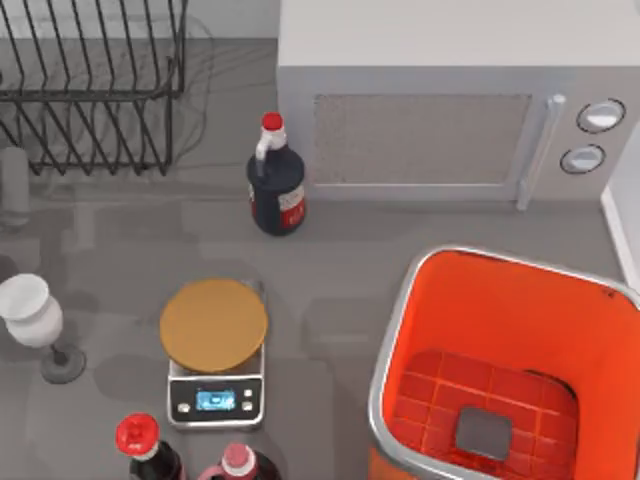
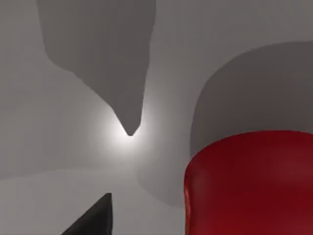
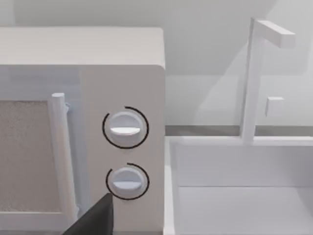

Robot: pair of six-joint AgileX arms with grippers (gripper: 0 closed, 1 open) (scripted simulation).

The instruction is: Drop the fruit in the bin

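A glossy red rounded fruit (image 2: 249, 183) fills one corner of the left wrist view, seen only in part, resting on a grey surface. A dark part of my left gripper (image 2: 95, 219) pokes in close beside it, apart from it. The bin (image 1: 390, 335) is large and orange-red with a silver-grey rim. It stands at the table's front right, with a gridded floor and a grey square at its centre. A dark part of my right gripper (image 3: 95, 218) shows in front of a white microwave (image 3: 122, 147).
The microwave (image 1: 420, 120) stands at the back, a black wire rack (image 1: 90, 90) at the back left. A dark red-capped bottle (image 1: 277, 190), a scale with a tan round plate (image 1: 214, 325), a white glass (image 1: 35, 315) and two bottles (image 1: 140, 440) crowd the left half.
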